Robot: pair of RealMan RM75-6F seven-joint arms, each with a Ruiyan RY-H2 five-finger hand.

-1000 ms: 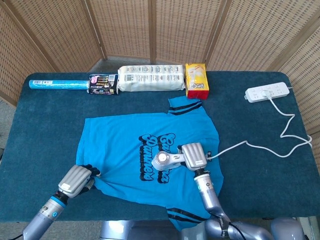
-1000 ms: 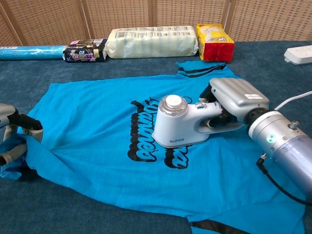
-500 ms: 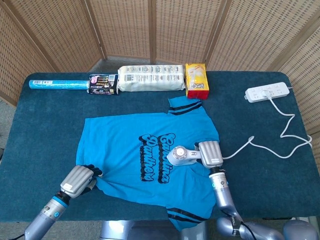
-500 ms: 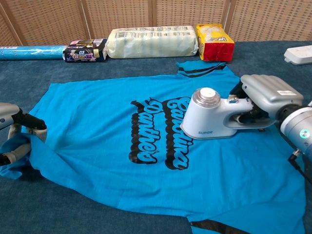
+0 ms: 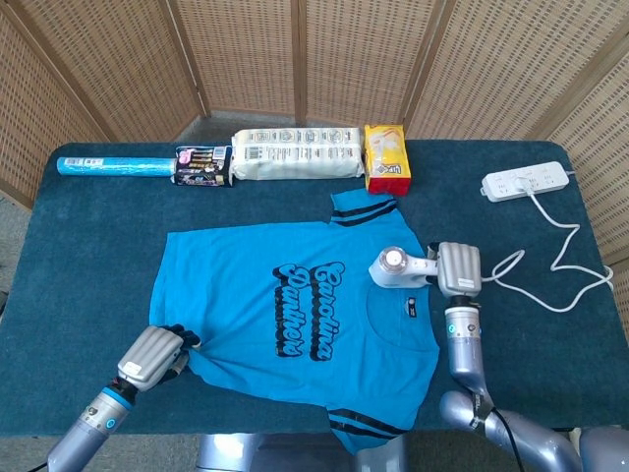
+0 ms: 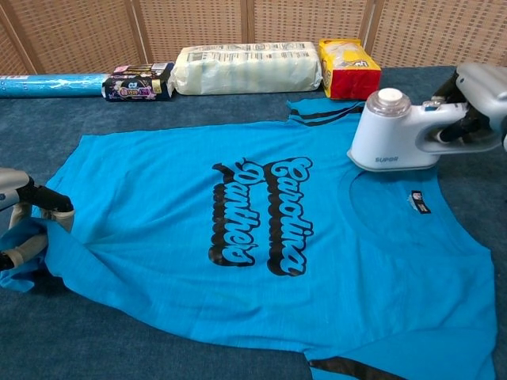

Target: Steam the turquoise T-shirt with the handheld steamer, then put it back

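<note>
The turquoise T-shirt (image 5: 295,305) (image 6: 261,245) lies spread flat on the dark blue table (image 5: 88,256), black lettering across its chest. My right hand (image 5: 458,267) (image 6: 482,95) grips the handle of the white handheld steamer (image 5: 398,268) (image 6: 396,134), which is at the shirt's right edge near the collar. Its white cord (image 5: 531,270) runs right toward the power strip (image 5: 527,181). My left hand (image 5: 152,356) (image 6: 20,226) holds the shirt's bunched lower left hem at the table's front edge.
Along the table's far side lie a blue roll (image 5: 113,167), a dark packet (image 5: 203,165), a long white pack (image 5: 295,153) and a yellow and red bag (image 5: 386,156). Wicker screens stand behind.
My right hand has carried the steamer from the middle of the lettering rightward and away to the shirt's collar side. The left hand has kept its hold on the hem.
</note>
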